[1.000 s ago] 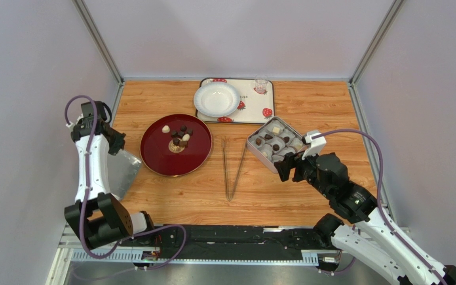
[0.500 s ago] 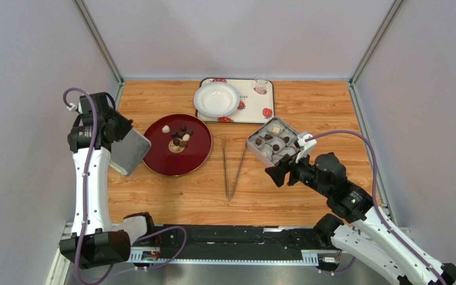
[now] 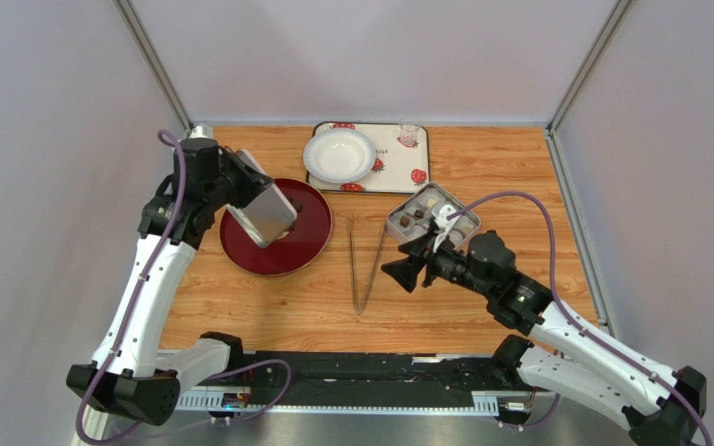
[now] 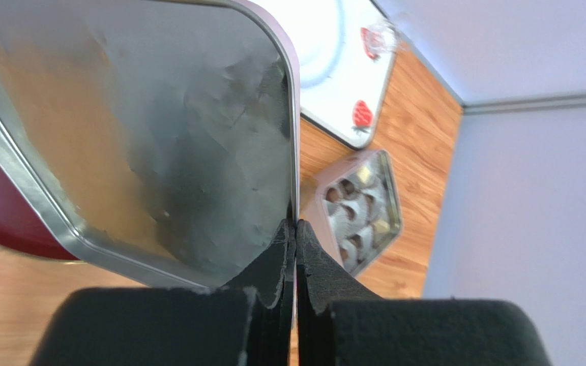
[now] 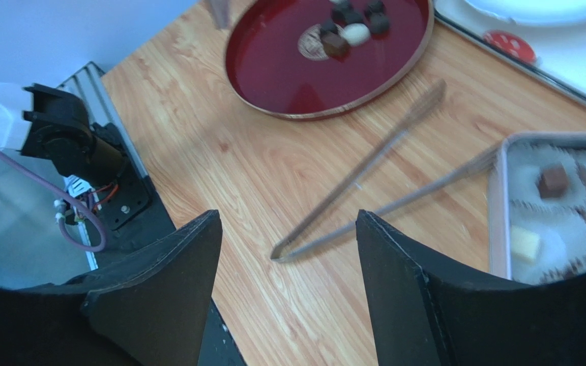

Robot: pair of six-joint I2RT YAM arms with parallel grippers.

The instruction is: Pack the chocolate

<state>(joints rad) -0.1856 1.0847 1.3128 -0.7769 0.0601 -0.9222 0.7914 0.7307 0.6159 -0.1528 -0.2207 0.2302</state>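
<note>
1. Chocolate (image 5: 353,30) pieces, dark and cream, lie on the red plate (image 5: 288,76); we see more in the paper cups of the open tin (image 5: 498,206)
2. Left fingers (image 4: 296,232) are clamped together on the tin lid (image 4: 158,130), tilted above the red plate
3. Right fingers (image 3: 398,272) stand apart, empty, over the bench (image 3: 500,167) near the tongs (image 3: 358,297)

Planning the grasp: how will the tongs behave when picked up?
Tongs look thin and long: probably light, likely to pivot if gripped off-centre. Two arms splayed from one joined end: probably springy, closing under squeeze.
</note>
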